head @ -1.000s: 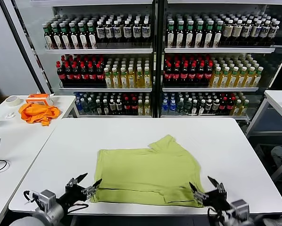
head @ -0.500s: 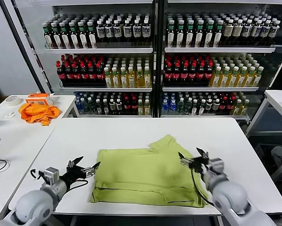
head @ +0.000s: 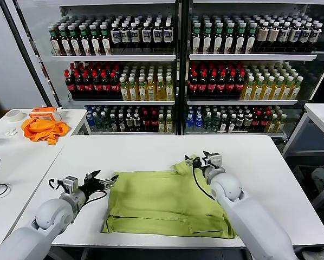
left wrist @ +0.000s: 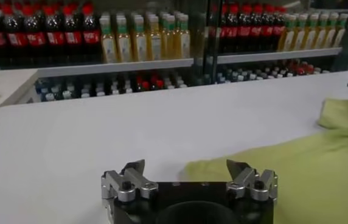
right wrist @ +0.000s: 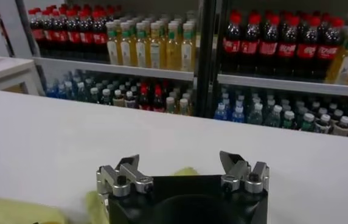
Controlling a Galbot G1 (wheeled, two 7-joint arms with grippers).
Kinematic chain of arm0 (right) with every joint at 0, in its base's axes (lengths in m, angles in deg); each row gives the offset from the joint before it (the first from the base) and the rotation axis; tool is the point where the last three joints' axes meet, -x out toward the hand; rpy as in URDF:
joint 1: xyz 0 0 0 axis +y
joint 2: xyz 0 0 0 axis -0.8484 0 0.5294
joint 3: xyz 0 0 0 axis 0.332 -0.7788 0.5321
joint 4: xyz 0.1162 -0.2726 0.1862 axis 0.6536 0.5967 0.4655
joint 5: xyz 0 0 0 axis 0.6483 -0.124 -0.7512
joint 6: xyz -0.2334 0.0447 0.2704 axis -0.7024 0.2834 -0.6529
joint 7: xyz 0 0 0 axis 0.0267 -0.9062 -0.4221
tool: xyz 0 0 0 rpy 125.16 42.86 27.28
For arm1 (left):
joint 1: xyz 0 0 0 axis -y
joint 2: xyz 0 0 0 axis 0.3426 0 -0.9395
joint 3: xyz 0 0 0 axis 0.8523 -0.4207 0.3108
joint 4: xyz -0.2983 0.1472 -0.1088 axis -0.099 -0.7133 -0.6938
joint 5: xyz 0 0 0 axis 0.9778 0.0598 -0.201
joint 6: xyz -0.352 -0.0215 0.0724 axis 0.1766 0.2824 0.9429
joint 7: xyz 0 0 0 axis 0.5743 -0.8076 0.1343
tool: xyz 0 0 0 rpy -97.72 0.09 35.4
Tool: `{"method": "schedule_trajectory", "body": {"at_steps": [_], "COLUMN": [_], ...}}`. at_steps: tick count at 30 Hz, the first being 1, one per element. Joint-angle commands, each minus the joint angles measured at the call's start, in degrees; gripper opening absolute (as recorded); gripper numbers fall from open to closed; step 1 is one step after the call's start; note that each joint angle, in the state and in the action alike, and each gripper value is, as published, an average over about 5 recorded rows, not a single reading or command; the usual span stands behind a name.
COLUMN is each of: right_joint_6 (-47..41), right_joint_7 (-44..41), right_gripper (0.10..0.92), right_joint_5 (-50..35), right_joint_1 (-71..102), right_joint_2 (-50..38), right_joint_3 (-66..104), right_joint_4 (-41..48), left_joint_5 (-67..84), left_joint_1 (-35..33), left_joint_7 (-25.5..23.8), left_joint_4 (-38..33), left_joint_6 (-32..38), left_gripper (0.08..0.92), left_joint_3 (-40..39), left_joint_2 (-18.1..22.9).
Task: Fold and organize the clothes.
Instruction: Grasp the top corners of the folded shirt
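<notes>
Far to your left, on the side table, the orange cloth (head: 43,130) lies well apart from the work; leave it out.

Your left hand (head: 103,181) hovers low over the tabletop (head: 151,149), fingers spread wide and gripping nothing, just beside the far-left corner of the T-shirt (head: 164,203). The cloth lies directly ahead of it, toward the middle of the tabletop; the left wrist view shows that corner right between the open fingertips.

The T-shirt is partly folded and lies flat near the front edge of the tabletop, its long axis running side to side, with a doubled band along the near hem and a sleeve poking up at the far right.

Your right hand (head: 200,160) is at that sleeve, also wide open and empty, with the green fabric just under it. Each hand is nearest its own far corner, so a paired pinch there looks like the next step.

There is open white surface behind the shirt and to both sides; the front edge is close, so a fold toward you has little margin.
</notes>
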Motion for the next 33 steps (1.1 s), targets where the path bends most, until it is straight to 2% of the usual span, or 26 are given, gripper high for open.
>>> {"method": "schedule_trajectory", "body": {"at_steps": [1, 9, 23, 27, 33], "right_joint_6": [0.83, 1.6, 1.16, 0.28, -0.04], "right_joint_7": [0.32, 1.01, 1.4, 1.74, 1.57], "right_gripper": [0.823, 0.823, 0.817, 0.733, 0.56], "right_joint_5": [0.77, -0.19, -1.68, -2.14, -2.25], "right_joint_1": [-5.5, -4.0, -2.8, -2.56, -1.87], "right_joint_2": [3.33, 3.55, 3.38, 3.64, 3.49], "right_joint_3": [-3.32, -2.37, -2.1, -1.95, -1.77], "right_joint_4": [9.08, 9.34, 8.38, 8.5, 8.21], "left_joint_5": [0.38, -0.84, -1.78, -1.78, -1.71], "left_joint_1": [5.73, 7.35, 6.23, 5.52, 3.56], "left_joint_7": [-0.38, -0.34, -0.6, -0.66, -0.88], "left_joint_4": [6.15, 9.07, 9.37, 8.75, 7.09], "left_joint_6": [0.89, 0.13, 0.32, 0.09, 0.15], "left_gripper": [0.823, 0.822, 0.82, 0.768, 0.595], "left_joint_3": [-4.0, -6.48, -6.57, -6.53, -5.81], "left_joint_2": [1.66, 3.4, 3.21, 2.86, 2.49]}}
